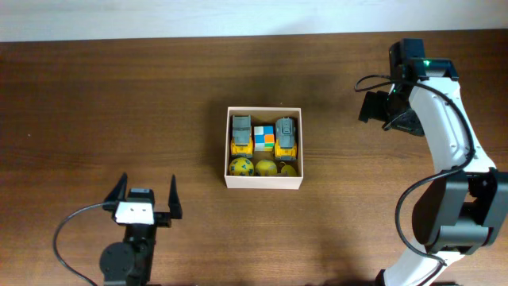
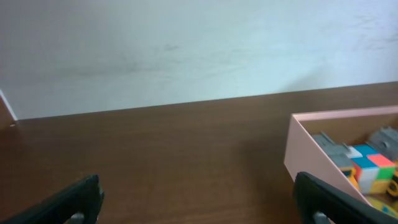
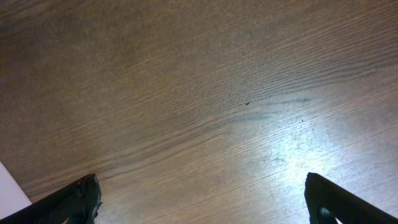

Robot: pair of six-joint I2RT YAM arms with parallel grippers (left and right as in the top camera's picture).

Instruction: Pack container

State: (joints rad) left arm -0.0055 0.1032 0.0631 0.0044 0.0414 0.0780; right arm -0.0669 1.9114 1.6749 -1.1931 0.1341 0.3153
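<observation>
The container (image 1: 225,155) is a square white-walled box in the middle of the table. It holds two grey-and-yellow toy trucks (image 1: 240,133), a small colour cube (image 1: 264,137) and yellow balls (image 1: 241,167). Its far left corner also shows in the left wrist view (image 2: 311,140). My left gripper (image 1: 147,197) is open and empty near the front left, well apart from the box. My right gripper (image 1: 377,106) is open and empty at the far right, above bare wood.
The table is dark brown wood (image 1: 119,103). A pale wall (image 2: 186,50) runs behind its far edge. A white corner (image 3: 9,186) shows at the left edge of the right wrist view.
</observation>
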